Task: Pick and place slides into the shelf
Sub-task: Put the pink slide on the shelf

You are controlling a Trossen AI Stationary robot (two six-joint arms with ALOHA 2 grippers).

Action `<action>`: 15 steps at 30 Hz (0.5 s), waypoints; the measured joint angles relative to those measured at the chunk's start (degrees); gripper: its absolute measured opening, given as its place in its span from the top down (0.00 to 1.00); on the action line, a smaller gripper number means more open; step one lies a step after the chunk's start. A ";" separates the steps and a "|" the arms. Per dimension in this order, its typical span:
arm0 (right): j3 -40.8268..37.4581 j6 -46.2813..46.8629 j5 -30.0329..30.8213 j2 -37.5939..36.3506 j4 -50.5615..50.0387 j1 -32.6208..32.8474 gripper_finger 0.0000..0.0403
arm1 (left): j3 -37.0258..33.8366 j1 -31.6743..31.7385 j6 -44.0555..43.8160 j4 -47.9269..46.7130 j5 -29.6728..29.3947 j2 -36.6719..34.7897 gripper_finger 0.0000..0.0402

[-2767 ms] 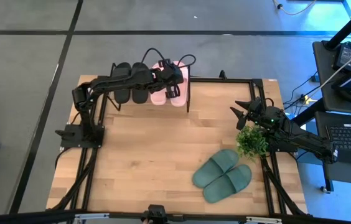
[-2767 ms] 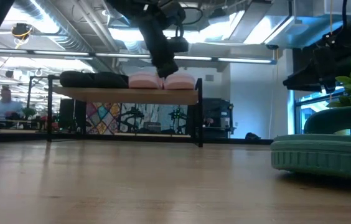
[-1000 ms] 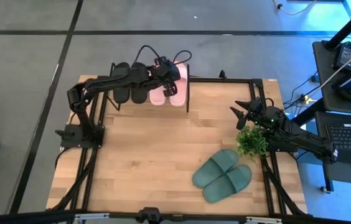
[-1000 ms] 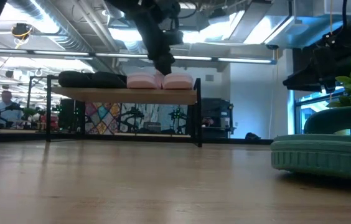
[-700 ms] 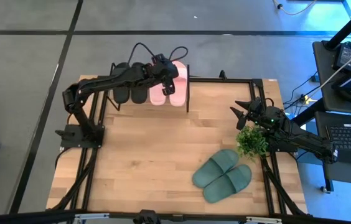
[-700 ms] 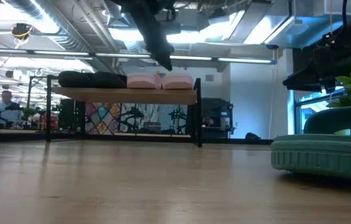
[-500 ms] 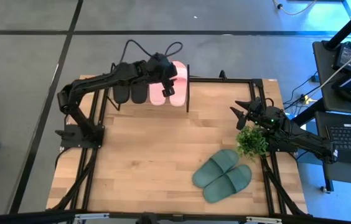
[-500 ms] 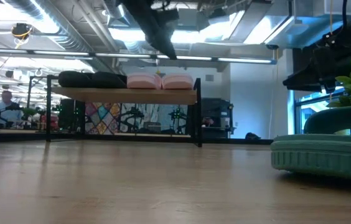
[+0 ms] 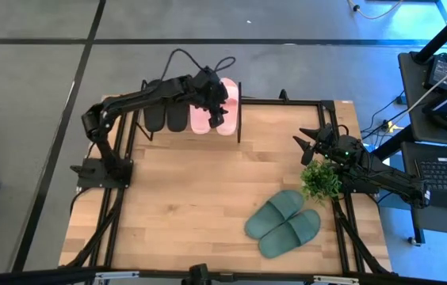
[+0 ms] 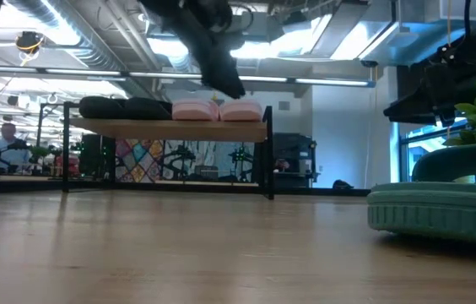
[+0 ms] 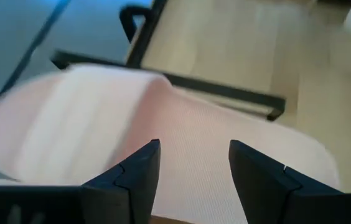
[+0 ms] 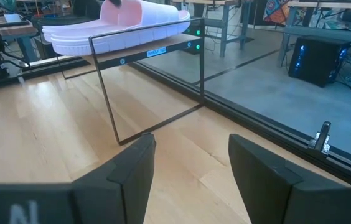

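pale pink and black already sit on the shelf (image 9: 241,111) — the pink slides (image 9: 215,105) at its right end, the black slides (image 9: 166,113) at its left, four across the wood top. by my reckoning two thirds of the job is done; what is left is the dark green slides (image 9: 284,224), lying side by side on the table (image 9: 168,206) near its front right, well apart from the shelf.

the left gripper (image 9: 217,113) hangs just above the pink pair, fingers (image 11: 137,177) apart and empty. the right gripper (image 9: 309,146) waits by the small plant (image 9: 321,180) at the table's right edge, its fingers apart too, holding nothing.

room is tight on top — the row looks full, so the green pair likely goes to the lower tier, under the plank. the plant stands between the right arm and the green slides.
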 joint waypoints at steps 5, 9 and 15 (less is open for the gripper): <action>0.00 0.00 0.01 0.01 0.01 -0.02 0.49 | 0.00 0.00 -0.10 -0.36 -3.08 4.20 0.54; 0.00 0.00 0.01 0.01 0.01 -0.02 0.49 | 0.40 -0.08 -0.12 -1.50 -3.82 5.93 0.54; 0.00 0.00 0.01 0.01 0.00 -0.01 0.49 | 0.27 -0.07 -0.13 -1.46 -3.92 6.17 0.54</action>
